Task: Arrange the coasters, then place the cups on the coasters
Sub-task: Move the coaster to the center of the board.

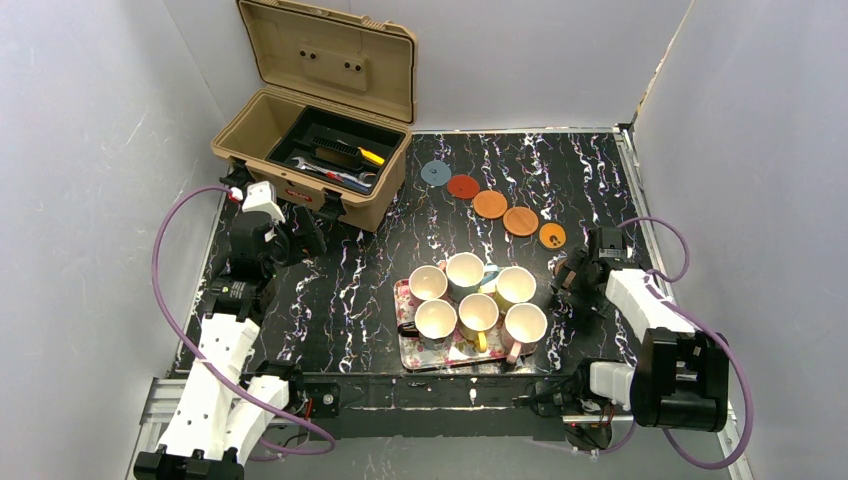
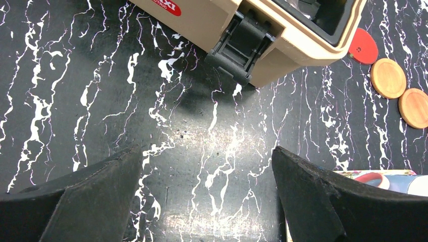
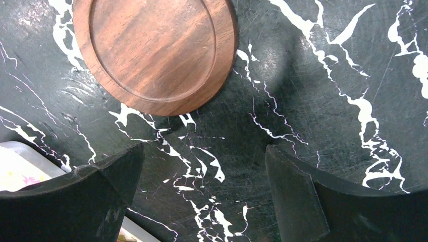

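Note:
Five coasters lie in a diagonal row at the back: blue-grey [image 1: 435, 173], red [image 1: 463, 186], two orange ones [image 1: 490, 204] [image 1: 521, 221] and a yellow-orange one [image 1: 552, 236]. A dark brown coaster [image 3: 154, 50] lies flat just ahead of my right gripper [image 3: 204, 166], which is open and empty over the tabletop. Several cups [image 1: 478, 313] stand upright, packed together on the floral tray [image 1: 405, 350]. My left gripper [image 2: 207, 171] is open and empty, low over bare table near the toolbox [image 2: 252, 30]. In the top view the right gripper [image 1: 568, 276] sits right of the tray.
An open tan toolbox [image 1: 310, 150] with tools stands at the back left. The red coaster [image 2: 363, 46] and both orange coasters [image 2: 387, 78] show at the right of the left wrist view. A tray corner [image 3: 20, 166] lies beside my right gripper's left finger. Grey walls enclose the table.

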